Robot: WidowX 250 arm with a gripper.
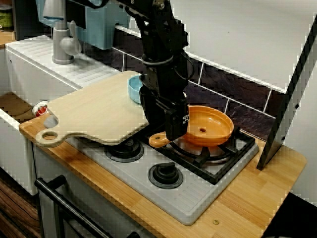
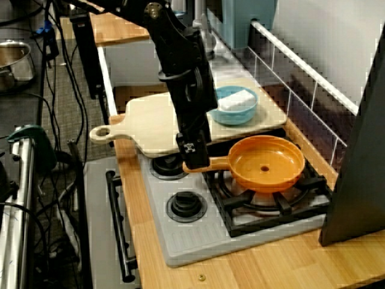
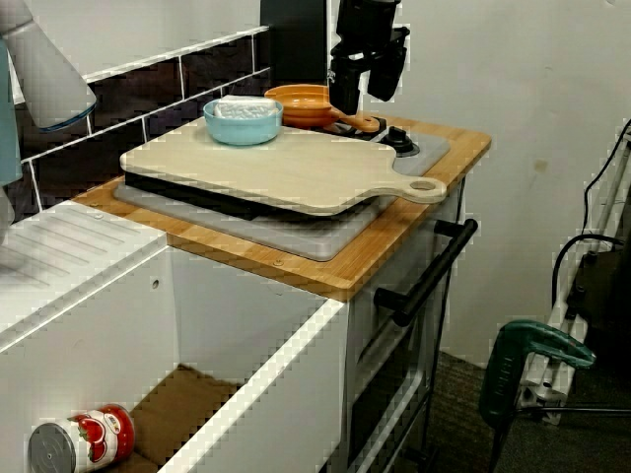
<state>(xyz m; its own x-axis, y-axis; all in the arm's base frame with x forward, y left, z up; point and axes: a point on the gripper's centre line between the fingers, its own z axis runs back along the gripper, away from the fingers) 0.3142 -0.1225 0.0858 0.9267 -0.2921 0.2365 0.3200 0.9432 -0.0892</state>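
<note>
Three views on my screen. The front view sits high off the front of the tabletop (image 1: 257, 198), fairly near, looking down and across to the tiled wall (image 1: 233, 84). The view from the sink (image 3: 246, 325) end is low and faces along the tabletop, wall on its left. The view from the stove (image 2: 198, 241) end looks the opposite way from higher up, wall on its right. All three share the cutting board (image 1: 99, 116), pan (image 1: 210, 126) and stove.

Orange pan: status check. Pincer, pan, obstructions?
Pincer open, low over the pan handle, contact unclear. Orange pan upright on the burner grate, empty. Cutting board with blue bowl close beside the handle.
</note>
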